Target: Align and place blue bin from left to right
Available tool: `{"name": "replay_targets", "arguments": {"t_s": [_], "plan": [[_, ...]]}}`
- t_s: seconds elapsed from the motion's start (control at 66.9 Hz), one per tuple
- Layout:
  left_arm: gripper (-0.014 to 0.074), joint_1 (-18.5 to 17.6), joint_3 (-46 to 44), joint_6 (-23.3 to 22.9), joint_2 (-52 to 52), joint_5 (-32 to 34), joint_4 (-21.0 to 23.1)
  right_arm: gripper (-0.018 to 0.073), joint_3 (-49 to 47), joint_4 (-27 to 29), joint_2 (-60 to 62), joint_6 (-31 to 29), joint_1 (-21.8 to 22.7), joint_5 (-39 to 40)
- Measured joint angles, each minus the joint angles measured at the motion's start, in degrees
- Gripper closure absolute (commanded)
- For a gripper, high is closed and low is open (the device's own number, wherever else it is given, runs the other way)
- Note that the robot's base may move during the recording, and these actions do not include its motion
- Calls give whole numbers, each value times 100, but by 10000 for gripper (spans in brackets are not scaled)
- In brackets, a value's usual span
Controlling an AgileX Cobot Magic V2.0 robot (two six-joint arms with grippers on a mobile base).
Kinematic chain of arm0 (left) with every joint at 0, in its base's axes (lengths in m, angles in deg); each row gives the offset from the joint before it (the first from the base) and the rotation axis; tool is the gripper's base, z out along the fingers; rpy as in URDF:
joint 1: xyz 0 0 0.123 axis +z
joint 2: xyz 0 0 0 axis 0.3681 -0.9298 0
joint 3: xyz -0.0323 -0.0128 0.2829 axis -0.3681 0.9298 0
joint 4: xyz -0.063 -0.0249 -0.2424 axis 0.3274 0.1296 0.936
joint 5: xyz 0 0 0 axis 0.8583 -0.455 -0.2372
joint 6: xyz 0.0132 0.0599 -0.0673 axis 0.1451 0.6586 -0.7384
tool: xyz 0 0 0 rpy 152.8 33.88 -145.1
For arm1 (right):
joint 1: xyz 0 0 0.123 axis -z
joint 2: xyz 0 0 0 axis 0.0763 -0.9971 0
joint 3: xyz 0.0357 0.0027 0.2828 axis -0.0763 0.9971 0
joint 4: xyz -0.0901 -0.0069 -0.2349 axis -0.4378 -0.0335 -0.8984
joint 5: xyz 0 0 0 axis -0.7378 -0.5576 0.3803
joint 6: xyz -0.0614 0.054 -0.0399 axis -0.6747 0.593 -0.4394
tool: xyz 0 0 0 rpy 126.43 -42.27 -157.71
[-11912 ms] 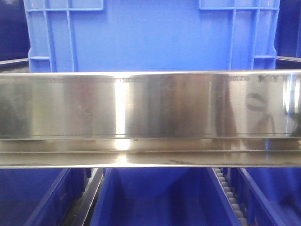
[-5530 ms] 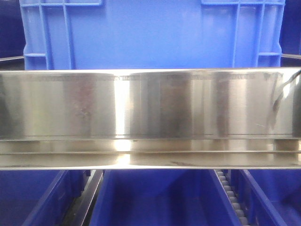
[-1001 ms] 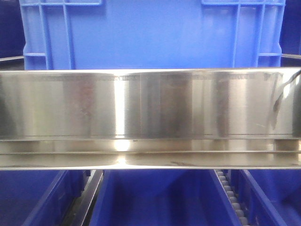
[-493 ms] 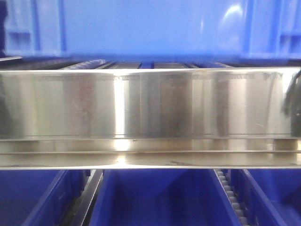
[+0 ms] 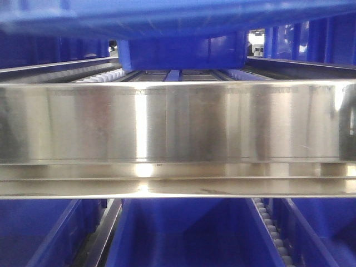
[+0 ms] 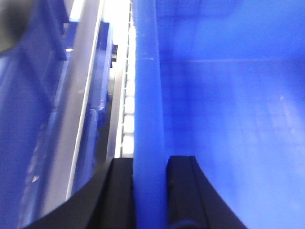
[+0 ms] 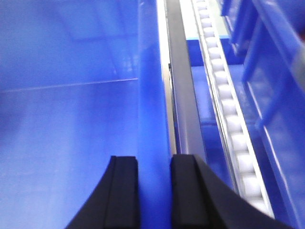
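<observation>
Bin position: the blue bin [image 5: 167, 16] fills the top of your front view, blurred, above the roller track [image 5: 103, 75] behind the steel rail [image 5: 178, 122].
Left gripper [image 6: 149, 164]: jaws clamped on the bin's wall, one finger each side.
Right gripper [image 7: 153, 164]: you see the same clamp on the opposite wall.

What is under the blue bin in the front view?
Under the blue bin, the roller tracks of the shelf lane show, with another blue crate farther back. The steel front rail covers the lane's near end.
</observation>
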Motion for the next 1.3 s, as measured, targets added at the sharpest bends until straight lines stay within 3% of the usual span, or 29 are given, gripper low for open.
{"name": "replay_targets", "arguments": {"t_s": [0.179, 0.553, 0.882, 1.3], "plan": [[707, -437, 571, -357, 490, -203, -590, 629, 734, -403, 499, 501, -491, 71], [707, -1180, 2082, -1309, 1721, -80, -940, 629, 1956, -1443, 1659, 1634, -1651, -86], [707, -1233, 2137, -1343, 1975, -80, -1101, 629, 2254, -1626, 1857, 1946, -2032, -98], [707, -1233, 2146, -1022, 1983, -66, -1101, 629, 2254, -1713, 1857, 1979, -2047, -57]]}}
